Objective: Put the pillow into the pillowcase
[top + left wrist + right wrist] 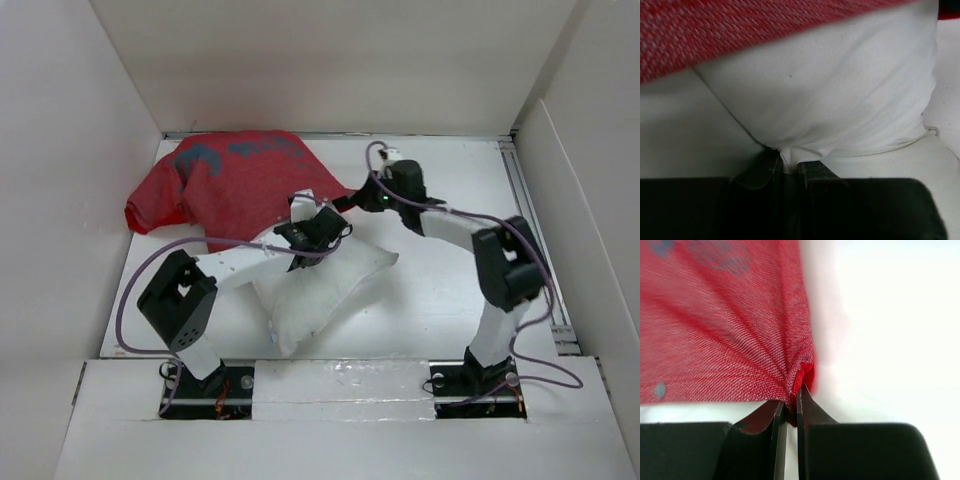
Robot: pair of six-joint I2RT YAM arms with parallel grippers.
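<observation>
The white pillow (320, 285) lies on the table in the middle, its far end against the red pillowcase (225, 185) at the back left. The pillowcase shows its dull red face with grey-blue marks. My left gripper (318, 228) is shut on a pinch of the pillow's white fabric (830, 100), right below the pillowcase's red edge (715, 30). My right gripper (362, 195) is shut on the pillowcase's right edge, with the red cloth (730, 340) bunched between its jaws.
White walls enclose the table on the left, back and right. A metal rail (535, 230) runs along the right side. A white ledge (340, 375) crosses the front by the arm bases.
</observation>
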